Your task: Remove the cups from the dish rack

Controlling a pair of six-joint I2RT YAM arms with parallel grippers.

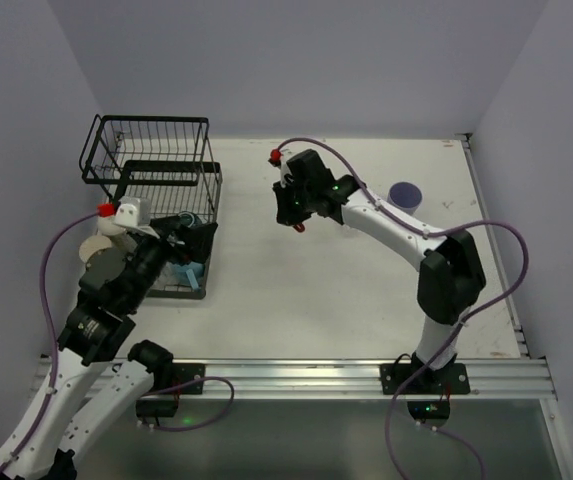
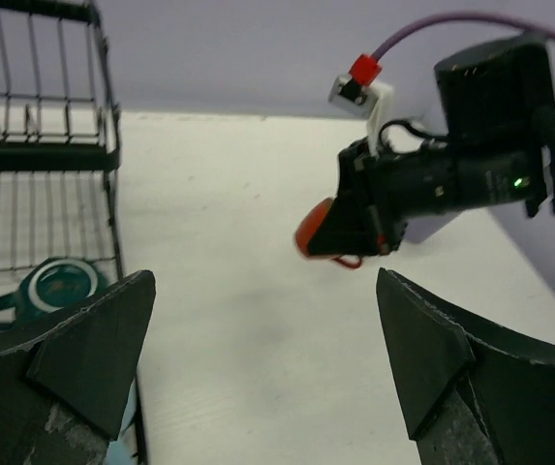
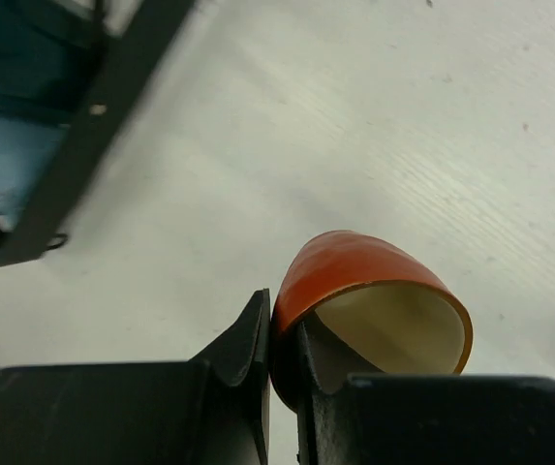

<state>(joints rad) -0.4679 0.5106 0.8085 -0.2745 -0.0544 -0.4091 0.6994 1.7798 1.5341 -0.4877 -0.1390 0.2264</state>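
Seen from above, a white worktop (image 1: 316,290) is boxed in by plain, pale lavender walls. A black wire dish rack (image 1: 152,150) stands at the far left.

The right jaws hang in the air over the middle of the worktop. They are clamped on a small orange cup (image 3: 354,276), one jaw inside its cream interior and one outside, pinching the wall at the rim. The cup looks light, stiff and glossy, so it is probably slippery. A rim pinch suits it, though it may swing.

The left jaws stand wide apart and hold nothing, just beside the rack's low tray. There a teal mug (image 2: 59,284) sits near a light blue cup (image 1: 192,272). The mug looks heavier and breakable, and its wall at the rim seems the best hold.

A dark indigo tumbler (image 1: 404,193) stands on the worktop at the far right.
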